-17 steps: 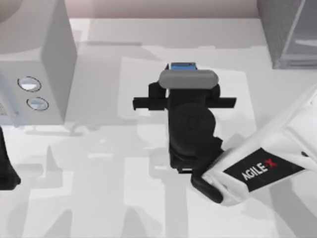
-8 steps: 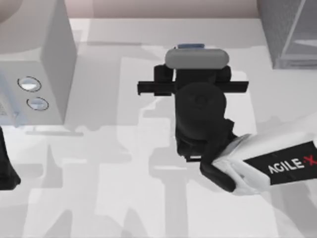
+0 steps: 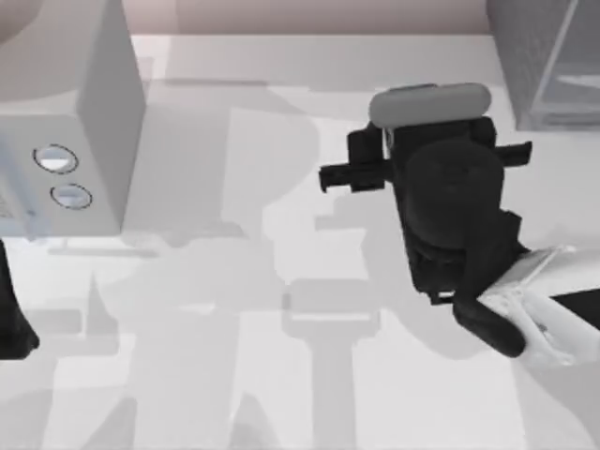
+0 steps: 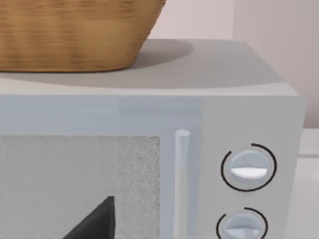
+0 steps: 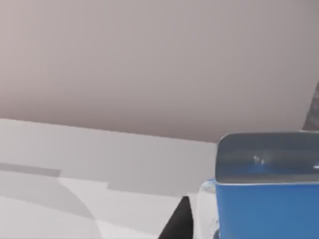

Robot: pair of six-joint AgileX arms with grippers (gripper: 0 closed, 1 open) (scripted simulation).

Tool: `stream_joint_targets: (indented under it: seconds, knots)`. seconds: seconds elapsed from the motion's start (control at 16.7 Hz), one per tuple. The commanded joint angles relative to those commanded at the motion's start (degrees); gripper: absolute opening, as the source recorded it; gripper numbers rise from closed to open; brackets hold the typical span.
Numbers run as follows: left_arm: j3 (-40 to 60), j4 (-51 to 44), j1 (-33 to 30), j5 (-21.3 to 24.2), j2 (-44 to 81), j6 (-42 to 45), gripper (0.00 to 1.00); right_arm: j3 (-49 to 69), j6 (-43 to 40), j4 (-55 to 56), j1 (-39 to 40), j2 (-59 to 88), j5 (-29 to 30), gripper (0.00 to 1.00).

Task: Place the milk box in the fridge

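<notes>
The right gripper (image 3: 427,141) hangs above the far right part of the table (image 3: 234,309), close to the fridge (image 3: 544,66) in the top view's upper right corner. The arm's own body covers what it carries from above, so the overhead camera gives no look at the fingers. In the right wrist view the milk box (image 5: 266,186) sits right against the camera, blue top upward, with a dark finger edge (image 5: 177,221) beside it. The carton sits well above the table surface, so it reads as pinched in that gripper and kept upright, probably so it can be stood on a shelf without tipping. It is not yet inside the fridge; carrying it high likely keeps it clear of the cabinet's lower frame.

The left gripper (image 3: 11,319) is parked at the table's left edge beside the microwave (image 3: 66,141), which has a wicker basket (image 4: 75,35) on top; whether its fingers are spread or together cannot be told
</notes>
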Motion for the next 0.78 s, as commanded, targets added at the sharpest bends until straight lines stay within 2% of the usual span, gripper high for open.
stream_joint_targets:
  seconds: [0.24,0.78]
  knots:
    - [0.0,0.0,0.0,0.0,0.0,0.0,1.00,-7.7,-0.2,-8.5,-5.9,-18.6,-9.5,0.00]
    - [0.0,0.0,0.0,0.0,0.0,0.0,1.00,-26.2,0.9,-30.4,-24.9,-79.9,-28.5,0.00]
